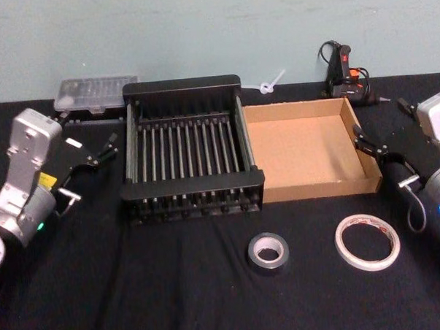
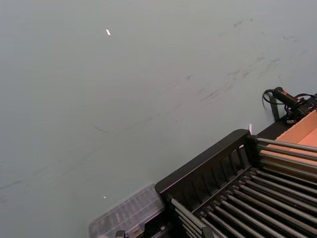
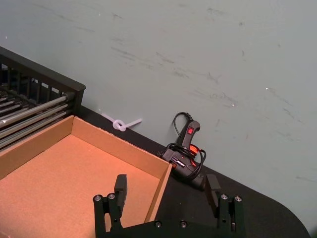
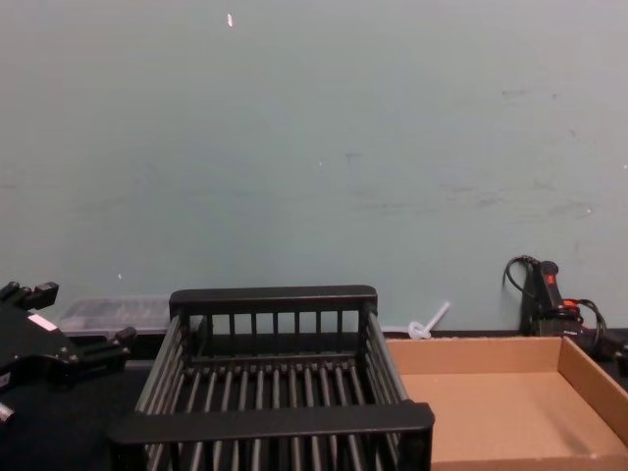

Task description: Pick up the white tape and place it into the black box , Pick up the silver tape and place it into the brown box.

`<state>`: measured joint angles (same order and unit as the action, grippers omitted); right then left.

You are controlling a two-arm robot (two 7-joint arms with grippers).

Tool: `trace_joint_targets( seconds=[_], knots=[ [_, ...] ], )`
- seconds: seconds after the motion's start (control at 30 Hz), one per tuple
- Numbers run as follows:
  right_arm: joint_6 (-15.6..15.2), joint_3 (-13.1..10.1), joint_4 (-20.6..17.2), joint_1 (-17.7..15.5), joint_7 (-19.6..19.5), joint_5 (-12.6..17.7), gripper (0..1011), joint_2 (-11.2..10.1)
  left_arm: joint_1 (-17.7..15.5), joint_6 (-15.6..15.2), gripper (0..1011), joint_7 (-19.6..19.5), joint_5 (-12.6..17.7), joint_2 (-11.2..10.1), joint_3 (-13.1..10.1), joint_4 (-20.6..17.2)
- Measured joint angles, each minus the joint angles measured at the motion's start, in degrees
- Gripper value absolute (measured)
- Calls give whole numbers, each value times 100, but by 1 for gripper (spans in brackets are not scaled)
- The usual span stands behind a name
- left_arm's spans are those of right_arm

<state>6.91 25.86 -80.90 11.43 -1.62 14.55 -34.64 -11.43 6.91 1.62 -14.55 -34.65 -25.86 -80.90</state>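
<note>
The white tape (image 1: pixel 366 240), a thin ring with red print inside, lies flat on the black cloth at the front right. To its left lies the smaller silver tape (image 1: pixel 267 250). Behind them stand the black box (image 1: pixel 184 188), a slatted crate with nothing in it, and the brown box (image 1: pixel 307 150) touching its right side, also with nothing in it. My left gripper (image 1: pixel 111 145) hangs open just left of the crate. My right gripper (image 1: pixel 366 142) is open at the brown box's right wall (image 3: pixel 157 193), its fingers (image 3: pixel 120 187) holding nothing.
A clear plastic case (image 1: pixel 96 94) lies behind the crate's left corner. A black and red glue gun (image 1: pixel 344 72) with its cord and a white zip tie (image 1: pixel 271 84) rest by the green wall. The front of the table (image 1: pixel 138 300) holds nothing but the two tapes.
</note>
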Motion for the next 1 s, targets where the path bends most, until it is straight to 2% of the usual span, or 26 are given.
trace_joint_targets(
  seconds=[1.0],
  knots=[
    [0, 0, 0, 0, 0, 0, 1002, 0, 0, 0, 1001, 0, 0, 0, 0, 0]
  ],
)
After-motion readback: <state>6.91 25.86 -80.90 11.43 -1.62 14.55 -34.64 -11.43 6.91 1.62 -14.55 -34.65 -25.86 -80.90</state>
